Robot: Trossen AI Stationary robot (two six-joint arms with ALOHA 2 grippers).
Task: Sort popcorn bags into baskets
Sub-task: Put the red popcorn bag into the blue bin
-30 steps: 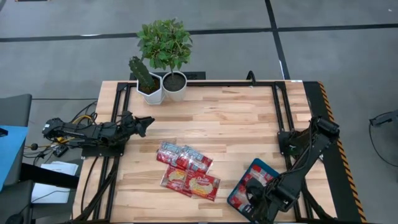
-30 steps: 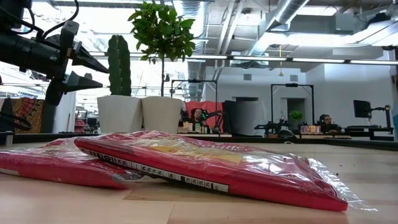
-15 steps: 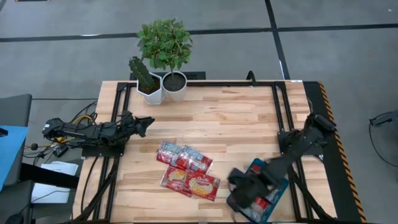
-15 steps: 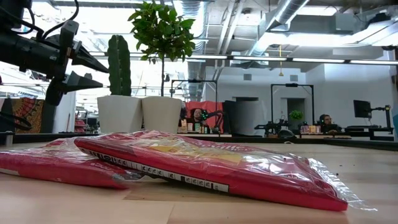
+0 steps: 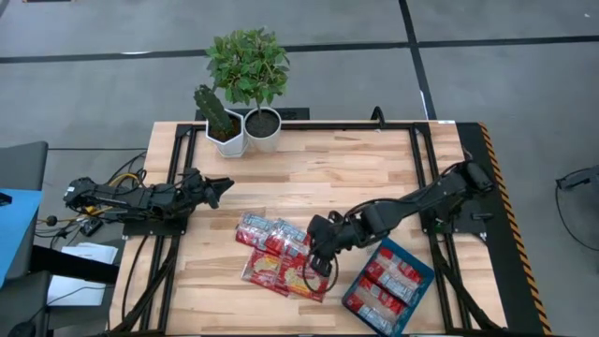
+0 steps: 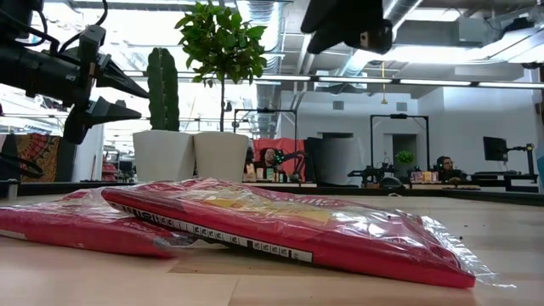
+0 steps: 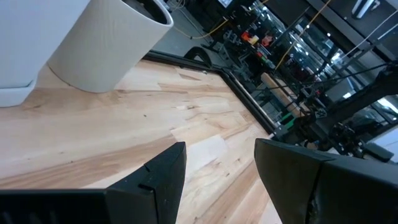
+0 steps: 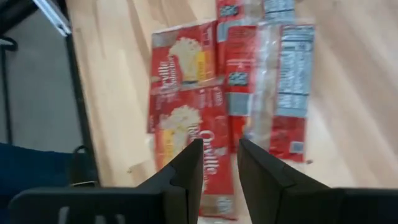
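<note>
Several red popcorn bags (image 5: 267,267) lie flat in a loose, overlapping pile on the near middle of the wooden table. They fill the right wrist view (image 8: 186,81) and the front of the low view (image 6: 280,221). My right gripper (image 5: 312,255) hovers open above the pile's right part, with bags showing between its fingers (image 8: 219,163); the low view shows it high above the bags (image 6: 348,21). The teal basket (image 5: 426,273) sits at the near right with more packets (image 5: 384,285) lying in it. My left gripper (image 5: 225,185) waits open at the table's left (image 7: 217,168).
Two white plant pots, one with a cactus (image 5: 226,140) and one with a leafy plant (image 5: 263,126), stand at the far left edge. A black frame rail (image 5: 421,159) runs along the table's right side. Bare wood (image 5: 328,173) lies between pots and bags.
My right arm has swung from above the teal basket at the near right toward the table's left, and now stretches over the bag pile. The packets in the basket, hidden under the gripper before, now show. The bags on the table have not moved.
</note>
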